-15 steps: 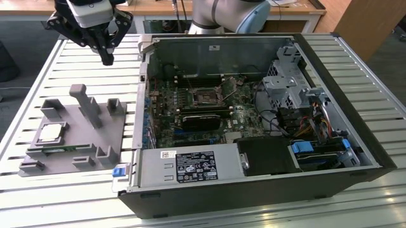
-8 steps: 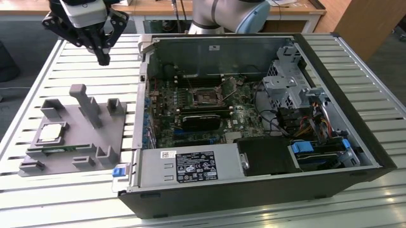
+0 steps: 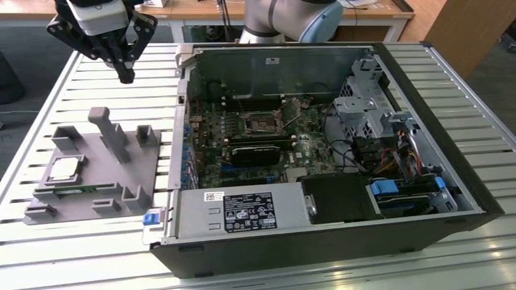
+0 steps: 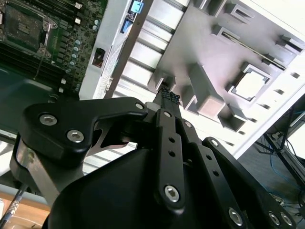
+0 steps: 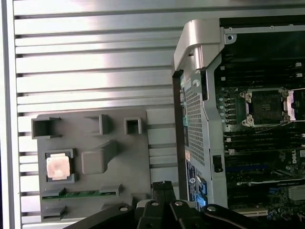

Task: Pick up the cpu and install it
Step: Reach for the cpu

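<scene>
light: bright, even | glare: table slats (image 5: 95, 62), cpu (image 5: 58, 167) washed | src: prob. overhead

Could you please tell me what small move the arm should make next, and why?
Probably carry the gripper across until it hangs over the cpu. It is shut on nothing and hangs well apart from the cpu, which lies untouched in its pocket of the grey tray; the socket in the computer case looks empty.
</scene>
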Motion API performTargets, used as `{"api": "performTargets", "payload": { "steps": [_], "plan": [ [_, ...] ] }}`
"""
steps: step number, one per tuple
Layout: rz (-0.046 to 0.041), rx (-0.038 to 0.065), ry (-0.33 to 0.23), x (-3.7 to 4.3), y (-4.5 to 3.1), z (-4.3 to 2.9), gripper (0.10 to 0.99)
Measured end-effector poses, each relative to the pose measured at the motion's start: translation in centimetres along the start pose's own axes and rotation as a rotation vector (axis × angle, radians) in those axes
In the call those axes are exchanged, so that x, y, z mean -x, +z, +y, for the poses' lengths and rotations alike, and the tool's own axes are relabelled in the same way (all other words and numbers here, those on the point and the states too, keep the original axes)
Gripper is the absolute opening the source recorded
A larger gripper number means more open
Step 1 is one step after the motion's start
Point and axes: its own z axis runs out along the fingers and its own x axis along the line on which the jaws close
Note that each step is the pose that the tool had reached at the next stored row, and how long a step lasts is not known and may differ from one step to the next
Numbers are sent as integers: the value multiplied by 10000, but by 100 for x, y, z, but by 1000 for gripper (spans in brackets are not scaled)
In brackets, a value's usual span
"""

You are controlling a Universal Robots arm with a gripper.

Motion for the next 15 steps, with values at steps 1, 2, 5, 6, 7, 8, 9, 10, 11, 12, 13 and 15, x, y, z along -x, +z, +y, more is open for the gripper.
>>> {"api": "performTargets", "payload": {
  "steps": [1,2,5,6,7,8,9,10,11,12,13,15],
  "plan": [
    [0,0,0,-10,0,-1,106],
    [0,0,0,-20,0,-2,106],
    [-1,0,-1,-50,-1,-4,106],
    [0,0,-1,-60,-1,-5,106],
    [0,0,-1,-70,-2,-5,106],
    [0,0,-1,-79,-2,-6,106],
    [0,0,-1,-90,-3,-7,106],
    [0,-1,-1,-99,-3,-8,106],
    [0,0,0,-109,-3,-8,106],
    [0,0,-1,-119,-3,-9,106],
    [0,0,-1,-130,-4,-10,106],
    [0,0,-1,-150,-4,-12,106]
  ]
}}
